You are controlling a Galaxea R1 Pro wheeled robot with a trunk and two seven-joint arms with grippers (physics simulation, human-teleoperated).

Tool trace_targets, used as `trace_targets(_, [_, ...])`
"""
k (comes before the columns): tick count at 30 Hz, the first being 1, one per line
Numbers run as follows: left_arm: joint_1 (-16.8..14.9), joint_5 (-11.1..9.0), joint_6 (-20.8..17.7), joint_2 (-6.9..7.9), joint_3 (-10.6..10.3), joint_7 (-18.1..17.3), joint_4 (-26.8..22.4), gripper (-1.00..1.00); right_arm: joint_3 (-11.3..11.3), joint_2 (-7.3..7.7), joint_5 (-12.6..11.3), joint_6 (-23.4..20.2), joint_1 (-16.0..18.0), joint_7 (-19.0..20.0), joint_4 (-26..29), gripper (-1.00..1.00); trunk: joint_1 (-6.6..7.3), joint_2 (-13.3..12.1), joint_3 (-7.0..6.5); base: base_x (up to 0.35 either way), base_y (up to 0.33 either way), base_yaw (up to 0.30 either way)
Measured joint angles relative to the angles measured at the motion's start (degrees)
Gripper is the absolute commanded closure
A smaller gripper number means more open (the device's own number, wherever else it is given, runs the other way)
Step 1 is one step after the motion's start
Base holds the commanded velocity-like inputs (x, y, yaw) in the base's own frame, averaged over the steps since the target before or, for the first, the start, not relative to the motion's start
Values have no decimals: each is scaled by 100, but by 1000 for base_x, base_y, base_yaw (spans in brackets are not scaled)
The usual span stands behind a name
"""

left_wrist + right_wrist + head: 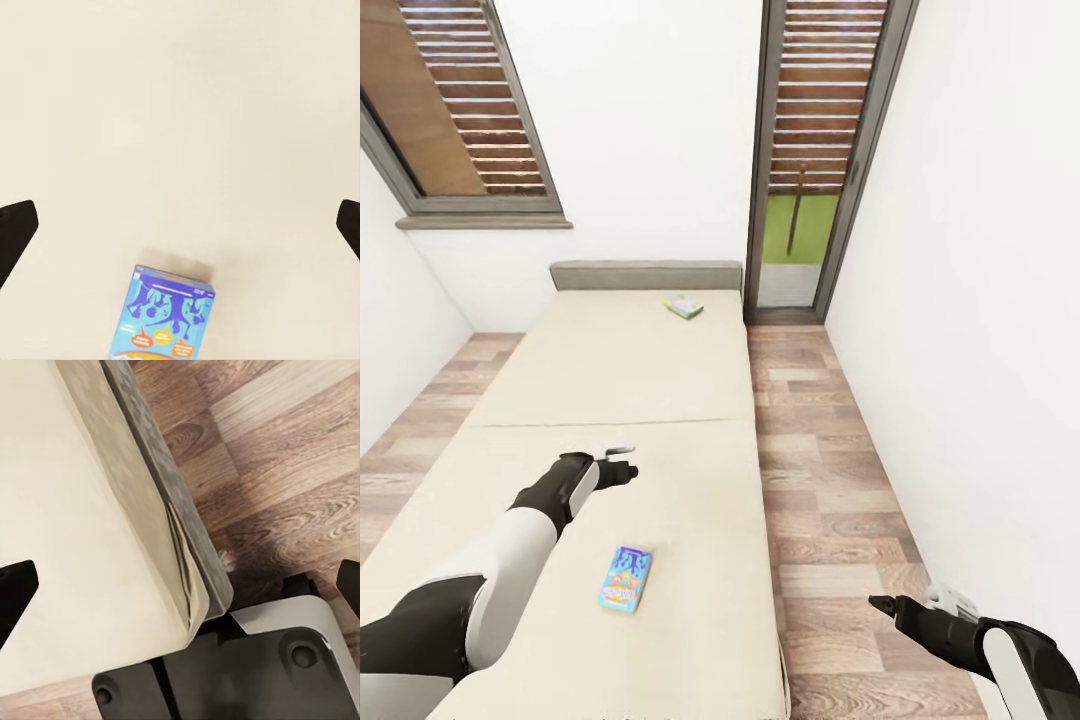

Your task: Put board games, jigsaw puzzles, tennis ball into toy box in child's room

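Board games lay on the bed (610,370): blue box (626,578) beneath your left gripper (622,470), jaws spread wide for grasping; right gripper (885,604) idle, jaws likewise released.

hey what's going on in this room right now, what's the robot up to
The robot stands at the foot of the bed with its left gripper held out over the mattress, open and empty. A blue board game lies flat on the mattress just short of that gripper, and a second, greenish game box lies far off near the headboard. The right gripper hangs over the wood floor beside the bed, open, holding nothing. Neither game has been picked up yet.
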State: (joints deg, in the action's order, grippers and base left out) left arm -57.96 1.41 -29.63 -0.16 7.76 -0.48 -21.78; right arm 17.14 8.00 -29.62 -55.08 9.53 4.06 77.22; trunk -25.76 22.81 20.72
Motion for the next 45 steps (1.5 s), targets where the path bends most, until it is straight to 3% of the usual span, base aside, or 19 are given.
trace_targets(45, [-2, 43, 59, 30, -34, -6, 7, -100, 2, 26, -1, 0, 0, 16, -77, -100, 0, 1, 421, 0, 0, 0])
